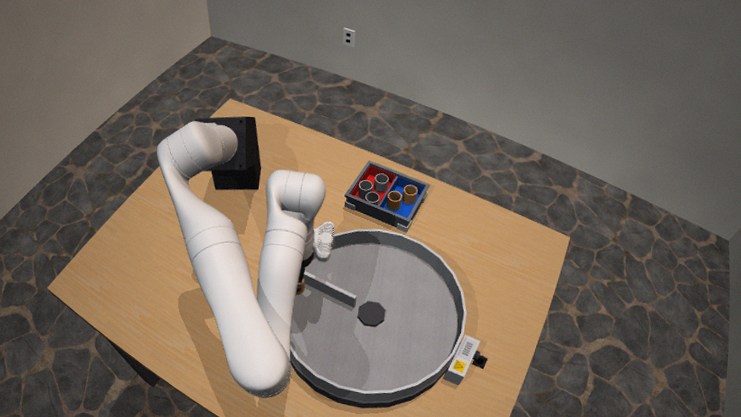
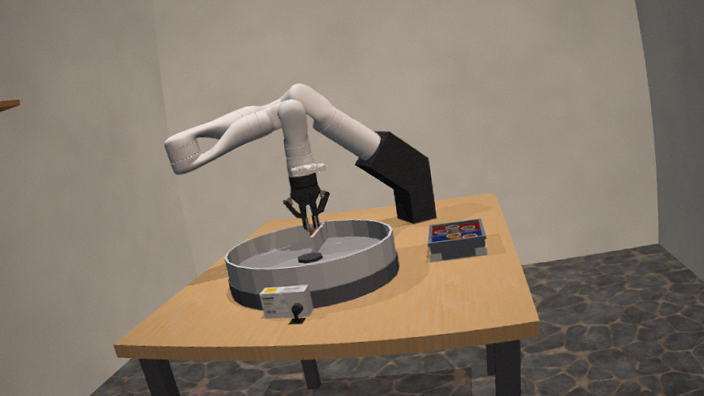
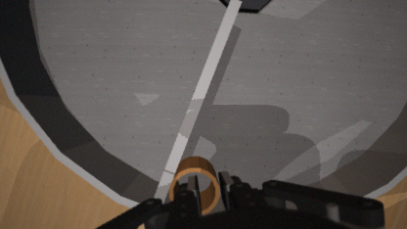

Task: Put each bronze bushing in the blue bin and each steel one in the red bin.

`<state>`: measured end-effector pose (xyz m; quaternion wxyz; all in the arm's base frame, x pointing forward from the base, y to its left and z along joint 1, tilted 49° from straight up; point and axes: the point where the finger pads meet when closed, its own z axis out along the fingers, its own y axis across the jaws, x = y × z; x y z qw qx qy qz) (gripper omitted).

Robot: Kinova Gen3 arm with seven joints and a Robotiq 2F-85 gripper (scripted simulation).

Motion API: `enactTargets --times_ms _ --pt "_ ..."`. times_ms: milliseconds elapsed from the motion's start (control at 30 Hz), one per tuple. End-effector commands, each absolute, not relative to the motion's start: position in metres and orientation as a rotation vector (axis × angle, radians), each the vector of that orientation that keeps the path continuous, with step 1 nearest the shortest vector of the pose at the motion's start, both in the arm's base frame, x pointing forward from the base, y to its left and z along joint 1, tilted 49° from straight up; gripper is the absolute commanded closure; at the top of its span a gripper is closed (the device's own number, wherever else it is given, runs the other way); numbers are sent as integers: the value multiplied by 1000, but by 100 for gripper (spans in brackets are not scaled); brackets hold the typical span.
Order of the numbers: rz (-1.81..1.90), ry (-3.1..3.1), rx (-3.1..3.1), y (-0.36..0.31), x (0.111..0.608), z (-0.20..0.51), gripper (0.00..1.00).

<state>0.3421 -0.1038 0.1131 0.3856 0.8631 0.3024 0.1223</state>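
Gripper (image 1: 302, 272) (image 2: 311, 227) (image 3: 208, 186) fingers slightly apart, astride the bronze bushing's (image 1: 301, 286) (image 2: 312, 231) (image 3: 196, 161) wall at three o'clock in wrist view, presumably to pinch it clear of the fence (image 1: 330, 289) (image 2: 318, 230) (image 3: 210, 73).

Bronze bushing (image 1: 302, 285) (image 2: 312, 231) (image 3: 196, 162) at lower middle, beside pale bar (image 1: 330, 289) (image 2: 319, 230) (image 3: 206, 80). Gripper (image 2: 312, 227) (image 3: 208, 186) part open, one fingertip inside bushing's ring, other outside its right-hand wall. Bar slants up to dark hub (image 1: 371, 313) (image 2: 309, 257) (image 3: 249, 5) across grey turntable (image 1: 414, 292) (image 2: 351, 272) (image 3: 122, 73).
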Motion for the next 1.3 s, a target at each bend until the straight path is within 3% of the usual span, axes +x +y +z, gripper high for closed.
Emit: enactTargets --times_ms 0,1267 --pt "340 793 2181 -108 343 110 82" --pt "367 808 2171 -114 349 103 82"
